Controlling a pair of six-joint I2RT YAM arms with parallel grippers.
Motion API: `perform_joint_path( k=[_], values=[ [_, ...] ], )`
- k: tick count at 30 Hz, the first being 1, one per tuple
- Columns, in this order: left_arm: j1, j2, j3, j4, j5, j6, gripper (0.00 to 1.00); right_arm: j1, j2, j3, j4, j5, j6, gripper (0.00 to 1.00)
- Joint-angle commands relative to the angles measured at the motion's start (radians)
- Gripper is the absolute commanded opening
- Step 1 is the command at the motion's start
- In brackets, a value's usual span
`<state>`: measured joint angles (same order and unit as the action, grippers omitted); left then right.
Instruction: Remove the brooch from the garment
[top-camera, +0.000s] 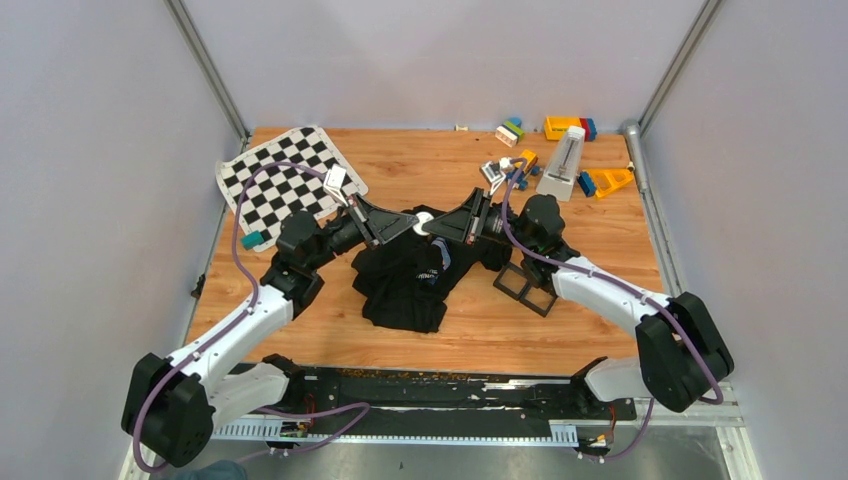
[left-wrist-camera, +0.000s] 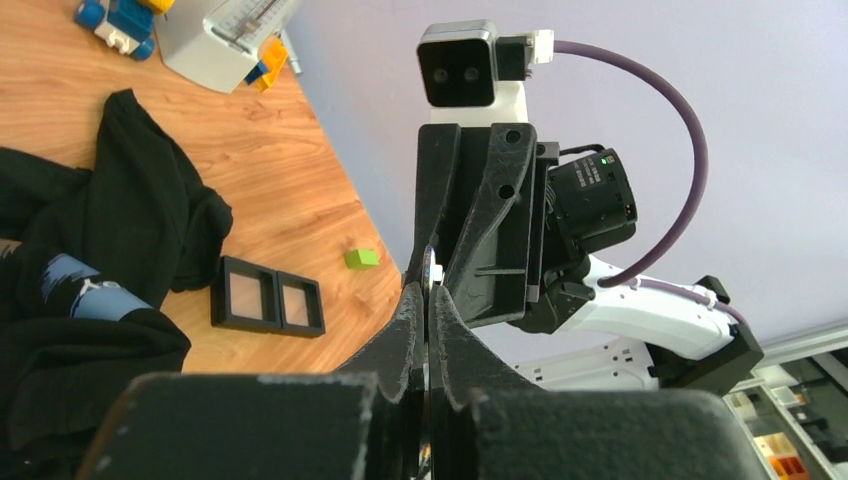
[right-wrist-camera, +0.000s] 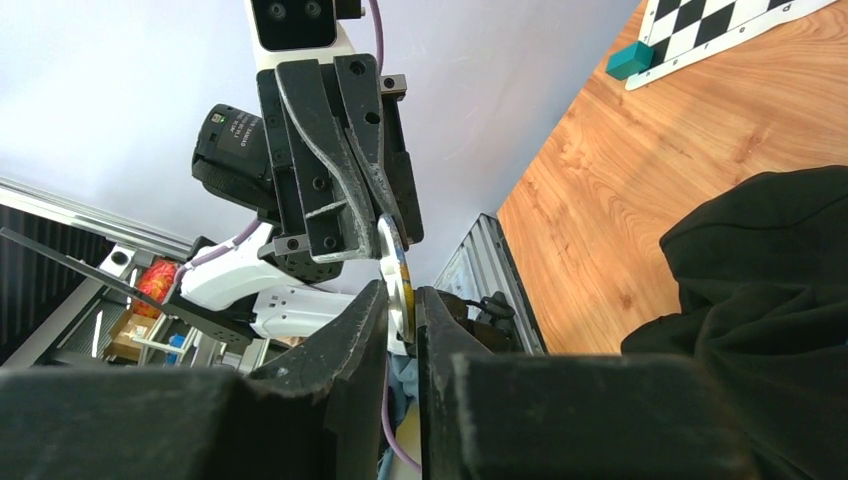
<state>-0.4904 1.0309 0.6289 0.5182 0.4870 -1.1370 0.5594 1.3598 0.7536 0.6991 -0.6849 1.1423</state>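
Observation:
The brooch (top-camera: 424, 219), a small white disc, hangs in the air between both arms, just above the top edge of the black garment (top-camera: 405, 275). My left gripper (top-camera: 410, 222) is shut on it from the left. In the left wrist view the brooch (left-wrist-camera: 428, 268) shows edge-on between the tips of the left gripper (left-wrist-camera: 427, 290). My right gripper (top-camera: 436, 226) meets it from the right. In the right wrist view the right gripper (right-wrist-camera: 400, 295) has its jaws closed round the lower part of the brooch (right-wrist-camera: 402, 278). No cloth hangs on the disc there; the garment (right-wrist-camera: 760, 300) lies below.
A black double square frame (top-camera: 527, 283) lies right of the garment. The chequered mat (top-camera: 285, 180) is at the back left with a teal block (top-camera: 251, 240) near it. Toy blocks and a white metronome (top-camera: 565, 150) stand at the back right. A green block (left-wrist-camera: 362, 258) lies near the frame.

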Motion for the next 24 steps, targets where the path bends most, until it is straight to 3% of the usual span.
perform_joint_path(
  k=[1, 10, 24],
  values=[
    [-0.014, -0.052, 0.027, 0.149, 0.044, 0.069, 0.0, -0.004, 0.018, 0.038, -0.043, 0.013, 0.014, 0.13],
    [-0.029, -0.093, 0.062, 0.048, 0.04, 0.167, 0.0, -0.003, 0.02, 0.061, -0.163, 0.035, 0.007, 0.14],
    [-0.043, -0.117, 0.064, 0.083, 0.061, 0.214, 0.0, -0.005, 0.018, 0.046, -0.203, 0.055, 0.014, 0.15]
  ],
)
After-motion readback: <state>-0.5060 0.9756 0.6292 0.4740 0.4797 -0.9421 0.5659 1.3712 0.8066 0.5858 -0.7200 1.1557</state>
